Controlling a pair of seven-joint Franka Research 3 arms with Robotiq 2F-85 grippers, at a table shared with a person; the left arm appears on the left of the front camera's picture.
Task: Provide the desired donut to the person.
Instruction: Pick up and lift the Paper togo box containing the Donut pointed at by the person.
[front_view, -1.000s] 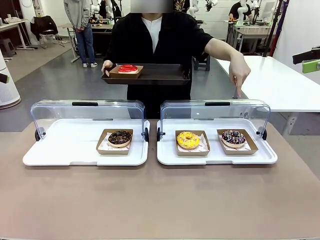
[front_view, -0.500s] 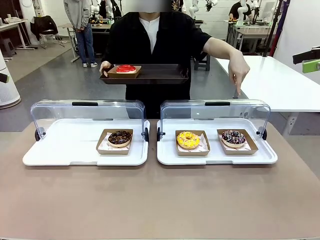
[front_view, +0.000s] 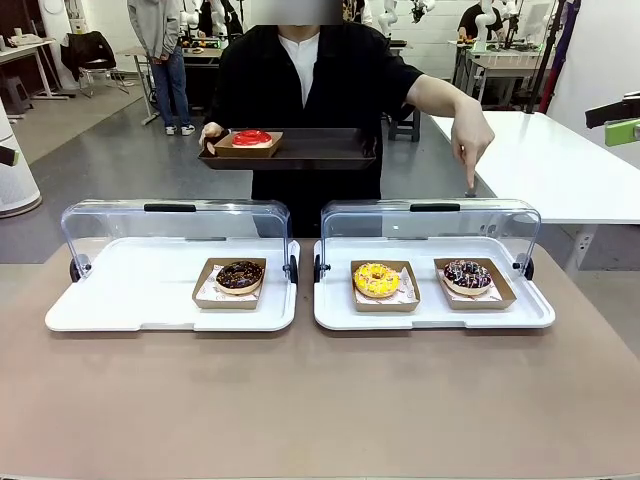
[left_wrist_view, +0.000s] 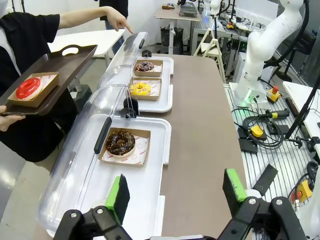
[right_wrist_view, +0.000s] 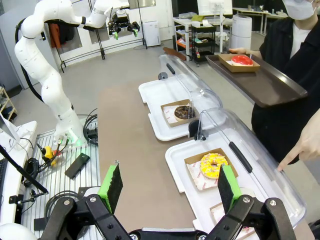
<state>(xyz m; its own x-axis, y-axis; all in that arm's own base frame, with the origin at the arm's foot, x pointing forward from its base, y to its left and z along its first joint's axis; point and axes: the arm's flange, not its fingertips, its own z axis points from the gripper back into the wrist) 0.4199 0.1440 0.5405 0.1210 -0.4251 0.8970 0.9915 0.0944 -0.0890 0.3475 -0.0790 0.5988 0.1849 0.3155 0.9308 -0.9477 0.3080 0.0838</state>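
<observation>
Tan-brown worktop (front_view: 320, 400) as base surface, spanning the full width of the front view. At its far edge, facing the robot: the person (front_view: 300, 80), in a black top. On the worktop, side by side: left display tray (front_view: 120, 305) and right display tray (front_view: 428, 318), both white, each with a clear lid (front_view: 170, 228) standing raised at the back. Held level at chest height in one of the person's hands: black serving tray (front_view: 330, 148), carrying a red donut (front_view: 251, 137) in a brown carton. Left claw (left_wrist_view: 175, 182) released, jaws wide, nothing between the green pads, well apart from every donut. Right claw (right_wrist_view: 170, 175) likewise released and empty, also clear of the donuts. Pointing hand (front_view: 472, 145) of the person extended, index finger aimed down at the lid over the right end of the right display tray. Directly below that finger: dark sprinkled donut (front_view: 467, 273) in its carton, judged to be the desired donut. Beside it, in the same tray: yellow donut (front_view: 376, 279). Alone in the left display tray: chocolate donut (front_view: 240, 275). Progress, as judged: choice indicated, lids open, nothing picked yet. Left to do: approach, grasp of the carton, lift, transfer to the free area of the serving tray, release.
</observation>
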